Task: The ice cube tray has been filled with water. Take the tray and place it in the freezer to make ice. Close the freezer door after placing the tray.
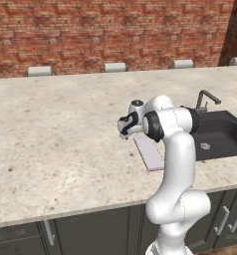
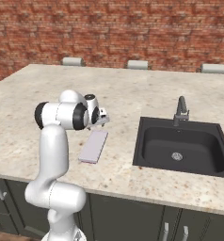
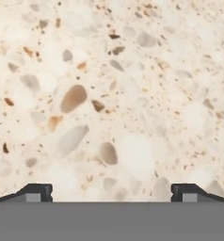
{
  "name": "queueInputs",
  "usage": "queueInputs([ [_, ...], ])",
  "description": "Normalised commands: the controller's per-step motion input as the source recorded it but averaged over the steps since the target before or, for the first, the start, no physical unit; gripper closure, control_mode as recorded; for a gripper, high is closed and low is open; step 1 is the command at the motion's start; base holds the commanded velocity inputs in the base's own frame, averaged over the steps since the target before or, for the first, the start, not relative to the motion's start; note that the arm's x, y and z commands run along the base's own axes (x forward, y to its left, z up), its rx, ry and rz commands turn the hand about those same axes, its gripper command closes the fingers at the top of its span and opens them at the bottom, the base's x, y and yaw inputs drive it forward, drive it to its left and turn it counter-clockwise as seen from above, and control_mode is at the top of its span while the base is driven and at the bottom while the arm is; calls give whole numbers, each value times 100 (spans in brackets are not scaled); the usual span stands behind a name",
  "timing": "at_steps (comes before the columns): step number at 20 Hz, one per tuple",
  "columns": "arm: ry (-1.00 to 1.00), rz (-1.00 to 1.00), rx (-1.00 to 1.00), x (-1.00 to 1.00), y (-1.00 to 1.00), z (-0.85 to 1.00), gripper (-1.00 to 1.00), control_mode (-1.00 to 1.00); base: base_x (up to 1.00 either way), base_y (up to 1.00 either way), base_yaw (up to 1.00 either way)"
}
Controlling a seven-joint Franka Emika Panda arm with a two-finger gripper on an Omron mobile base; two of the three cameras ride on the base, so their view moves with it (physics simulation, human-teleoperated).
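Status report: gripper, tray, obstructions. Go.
Gripper open, empty, over bare counter. Tray flat on counter near front edge, left of sink, ungrasped. Nothing on it.

ice cube tray (image 1: 149, 152) | near end in plain view | sink (image 1: 225, 142) cut by edge

Base views flank counter (image 1: 65, 139); hand view close, seemingly downward.

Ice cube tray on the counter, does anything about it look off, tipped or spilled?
Nothing stands out. The ice cube tray lies flat on the counter near its front edge, left of the sink, with no spill visible around it.
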Motion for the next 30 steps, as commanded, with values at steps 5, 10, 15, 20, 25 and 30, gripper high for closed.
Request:
queueInputs([
  [5, 0, 5, -4, 7, 11, -30, -100, -100, 0, 0, 0],
  [10, 0, 5, -8, -8, 5, -54, -100, -100, 0, 0, 0],
  [15, 0, 0, -5, -66, -1, -65, -100, -100, 0, 0, 0],
  [20, 0, 0, 0, -86, -22, -58, -100, -100, 0, 0, 0],
  [25, 0, 0, 4, -80, -55, -43, -100, -100, 0, 0, 0],
  [30, 0, 0, 5, -68, -62, -39, -100, -100, 0, 0, 0],
])
